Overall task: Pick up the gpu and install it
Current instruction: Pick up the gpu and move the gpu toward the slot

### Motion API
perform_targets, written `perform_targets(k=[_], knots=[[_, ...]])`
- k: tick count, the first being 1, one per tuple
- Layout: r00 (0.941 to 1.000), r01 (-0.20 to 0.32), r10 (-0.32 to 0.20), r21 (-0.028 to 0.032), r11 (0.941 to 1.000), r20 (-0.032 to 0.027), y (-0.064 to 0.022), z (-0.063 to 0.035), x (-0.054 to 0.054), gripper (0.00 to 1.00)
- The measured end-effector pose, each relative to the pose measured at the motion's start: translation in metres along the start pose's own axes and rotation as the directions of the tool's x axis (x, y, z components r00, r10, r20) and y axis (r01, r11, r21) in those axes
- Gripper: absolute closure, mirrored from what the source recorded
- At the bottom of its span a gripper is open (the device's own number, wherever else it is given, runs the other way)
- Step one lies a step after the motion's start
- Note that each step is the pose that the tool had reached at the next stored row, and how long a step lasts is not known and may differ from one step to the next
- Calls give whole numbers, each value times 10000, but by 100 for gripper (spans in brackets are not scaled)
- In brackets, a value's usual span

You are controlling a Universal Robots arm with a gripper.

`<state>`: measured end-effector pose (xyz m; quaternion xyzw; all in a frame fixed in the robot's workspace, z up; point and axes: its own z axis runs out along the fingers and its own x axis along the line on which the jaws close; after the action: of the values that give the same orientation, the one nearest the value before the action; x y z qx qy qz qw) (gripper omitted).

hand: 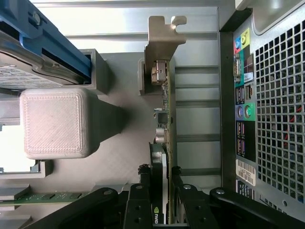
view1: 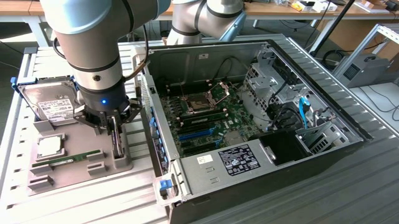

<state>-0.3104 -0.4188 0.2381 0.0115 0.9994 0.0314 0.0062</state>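
Gripper (hand: 159, 174) is down over the gpu (hand: 165, 119) and straddles it from both faces near one end. From here I cannot tell whether it has already bitten or only sits loosely round the board.

The gpu stands on its long edge in a slot of the grey holder (view1: 74, 154), not lifted. The wrist view shows it edge-on, running away from me to its metal bracket (hand: 160, 33) at the far end.

My read on the step in hand, the grasp:
- The hold sits well off the gpu's middle, so I expect the bracket end to sag or swing unless the clamp is firm and square to the faces.
- The press belongs on the flat body, not on the small parts along the board.
- The slot leaves little play, so any twist would bind.

A pale grey block (hand: 55, 121) of the holder stands near on one side. The computer case (hand: 267, 119) stands close on the other, its port panel facing the gpu.

Farther off in the exterior view, a hard drive (view1: 53, 105) and a green memory stick (view1: 65, 160) sit in the same holder on the worktop (view1: 93, 196).
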Motion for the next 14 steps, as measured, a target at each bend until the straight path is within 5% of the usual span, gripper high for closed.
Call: perform_targets(k=[9, 14], knots=[[9998, 204, -204, -3, 9998, -13, 0, 0, 0, 73], [9998, 204, -204, -3, 9998, -12, 8, -130, -2, 73]])
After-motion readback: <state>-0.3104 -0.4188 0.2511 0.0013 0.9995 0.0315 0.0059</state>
